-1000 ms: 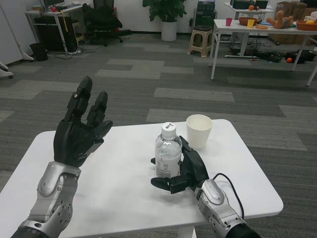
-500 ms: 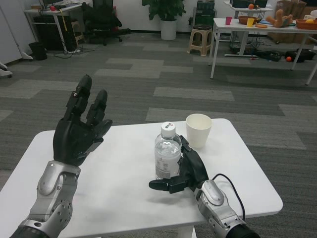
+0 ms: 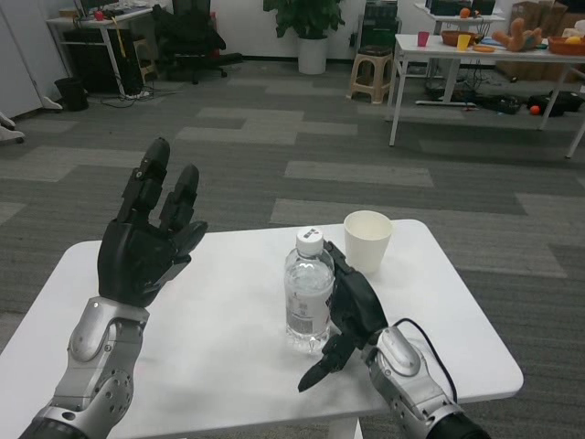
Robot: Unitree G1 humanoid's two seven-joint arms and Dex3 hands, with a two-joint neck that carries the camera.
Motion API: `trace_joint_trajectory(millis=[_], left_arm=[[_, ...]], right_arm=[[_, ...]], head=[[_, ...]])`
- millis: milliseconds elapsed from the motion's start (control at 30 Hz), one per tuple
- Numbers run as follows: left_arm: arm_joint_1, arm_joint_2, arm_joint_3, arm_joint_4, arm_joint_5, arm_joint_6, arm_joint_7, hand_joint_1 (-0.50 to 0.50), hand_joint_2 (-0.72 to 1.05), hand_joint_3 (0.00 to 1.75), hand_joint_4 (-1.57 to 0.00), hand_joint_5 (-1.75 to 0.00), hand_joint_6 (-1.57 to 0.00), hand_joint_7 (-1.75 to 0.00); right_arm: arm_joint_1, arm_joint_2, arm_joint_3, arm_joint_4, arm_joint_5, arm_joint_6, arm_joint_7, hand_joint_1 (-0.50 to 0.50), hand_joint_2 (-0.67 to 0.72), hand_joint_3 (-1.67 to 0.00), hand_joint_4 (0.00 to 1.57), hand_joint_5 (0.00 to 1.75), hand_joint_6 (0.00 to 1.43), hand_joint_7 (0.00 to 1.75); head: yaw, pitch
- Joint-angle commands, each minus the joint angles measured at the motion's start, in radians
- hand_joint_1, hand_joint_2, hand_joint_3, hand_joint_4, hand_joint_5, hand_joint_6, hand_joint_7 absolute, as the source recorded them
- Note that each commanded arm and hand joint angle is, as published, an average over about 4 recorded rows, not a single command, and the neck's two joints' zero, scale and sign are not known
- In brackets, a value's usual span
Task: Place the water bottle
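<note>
Now that the right hand [image 3: 352, 315] has let go, fingers apart, the water bottle [image 3: 309, 291] stands upright on the white desk [image 3: 219, 338], beside a paper cup [image 3: 367, 240]; placement looks done. Left of the bottle, the left hand [image 3: 146, 242] hovers open.
</note>
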Motion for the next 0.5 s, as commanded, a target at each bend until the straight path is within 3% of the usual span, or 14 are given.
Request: trace_joint_trajectory(millis=[33, 300, 500], left_arm=[[-0.002, 0.012, 0.001, 0.008, 0.001, -0.006, 0.002, -0.50, 0.87, 0.09, 0.00, 0.00, 0.00, 0.00], [-0.019, 0.013, 0.001, 0.022, -0.002, -0.006, 0.002, -0.50, 0.87, 0.09, 0.00, 0.00, 0.00, 0.00], [-0.020, 0.012, 0.003, 0.026, -0.001, -0.006, 0.002, -0.50, 0.87, 0.09, 0.00, 0.00, 0.00, 0.00]], right_arm=[[0.003, -0.022, -0.015, -0.076, 0.025, 0.003, 0.003, -0.42, 0.49, -0.24, 0.00, 0.00, 0.00, 0.00], [0.020, -0.048, -0.122, -0.323, 0.029, 0.081, 0.003, -0.39, 0.53, -0.18, 0.00, 0.00, 0.00, 0.00], [0.053, -0.062, -0.221, -0.494, 0.058, 0.116, 0.003, -0.38, 0.47, -0.16, 0.00, 0.00, 0.00, 0.00]], head=[[-0.002, 0.000], [0.002, -0.011], [0.002, -0.015]])
